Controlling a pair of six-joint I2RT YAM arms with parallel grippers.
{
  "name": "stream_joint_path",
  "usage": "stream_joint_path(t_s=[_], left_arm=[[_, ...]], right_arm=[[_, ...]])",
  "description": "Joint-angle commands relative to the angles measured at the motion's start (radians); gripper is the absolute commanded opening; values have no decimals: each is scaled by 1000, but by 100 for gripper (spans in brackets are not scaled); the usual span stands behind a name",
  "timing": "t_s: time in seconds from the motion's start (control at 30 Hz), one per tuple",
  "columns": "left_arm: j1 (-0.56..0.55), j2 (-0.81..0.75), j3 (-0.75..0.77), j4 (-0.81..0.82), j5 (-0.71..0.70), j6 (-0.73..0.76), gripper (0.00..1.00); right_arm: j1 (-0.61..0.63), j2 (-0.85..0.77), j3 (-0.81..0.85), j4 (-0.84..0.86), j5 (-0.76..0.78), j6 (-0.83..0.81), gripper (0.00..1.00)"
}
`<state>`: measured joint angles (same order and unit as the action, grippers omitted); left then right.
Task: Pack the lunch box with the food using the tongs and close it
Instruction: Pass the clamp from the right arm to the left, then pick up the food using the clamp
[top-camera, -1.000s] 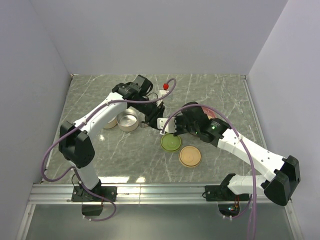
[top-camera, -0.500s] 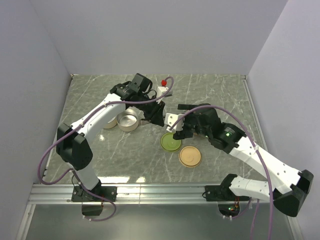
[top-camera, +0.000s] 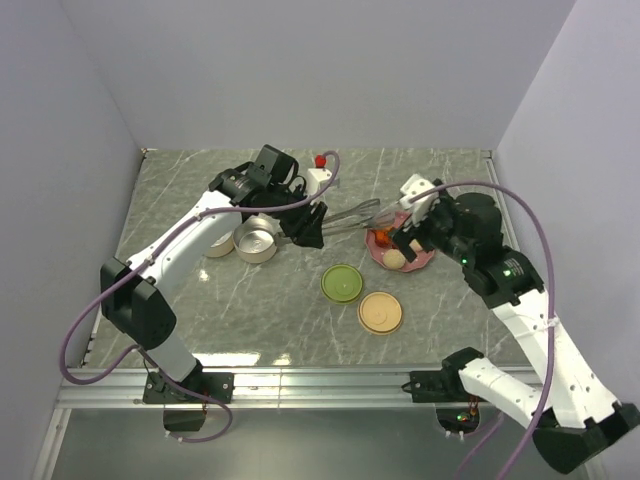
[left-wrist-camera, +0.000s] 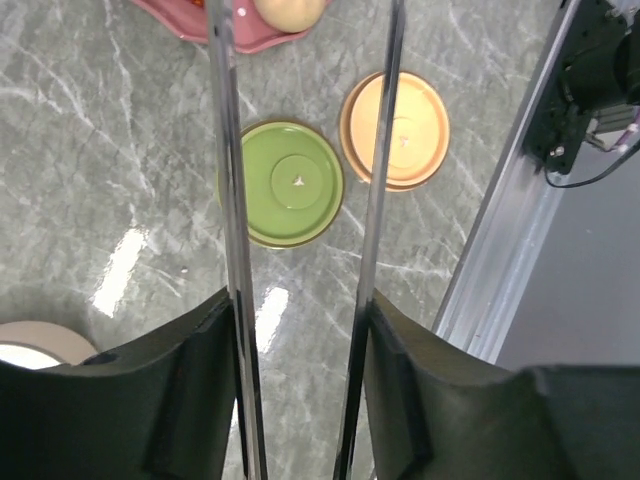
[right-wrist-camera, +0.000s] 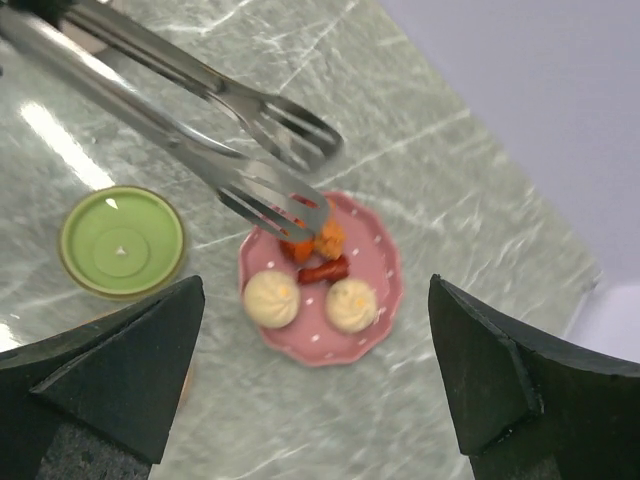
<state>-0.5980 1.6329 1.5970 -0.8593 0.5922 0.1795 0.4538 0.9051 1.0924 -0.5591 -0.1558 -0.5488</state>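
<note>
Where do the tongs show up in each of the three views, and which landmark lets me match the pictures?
Top external: the tongs sit at centre, tips reaching toward the pink dotted plate.
Left wrist: the tongs show as two bright arms running up the middle of the frame.
Right wrist: the tongs enter from the upper left, forked tips at the plate's edge.
Shared landmark: the green lid.

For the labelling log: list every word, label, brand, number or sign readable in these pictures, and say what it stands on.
None: no text can be read in any view.
The green lid, tan lid, plate, tongs and tin all show plain, unmarked surfaces.
</note>
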Motion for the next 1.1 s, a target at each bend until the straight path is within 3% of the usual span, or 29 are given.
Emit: stream_joint_path(t_s=[0.0,0.27,0.57,0.73,1.07], left_arm=[[0,-27,23,-12,-26,29,53],[-31,36,35,0,-58,55,53],[-109,105,72,25,-196,58,53],[-180,134,77,28,-275,74,53],[-253,260,155,-14,-399,68,50]], right_arm=[[-98,-49,-3,-31,-97,190,100],[-323,-115,-80,-59,-226,363,100],[-389,-134,-85,-104,-283,380,100],[-484,-51,-46,-133,-336,452,100],[-742,187,119,-288,-611,520,100]])
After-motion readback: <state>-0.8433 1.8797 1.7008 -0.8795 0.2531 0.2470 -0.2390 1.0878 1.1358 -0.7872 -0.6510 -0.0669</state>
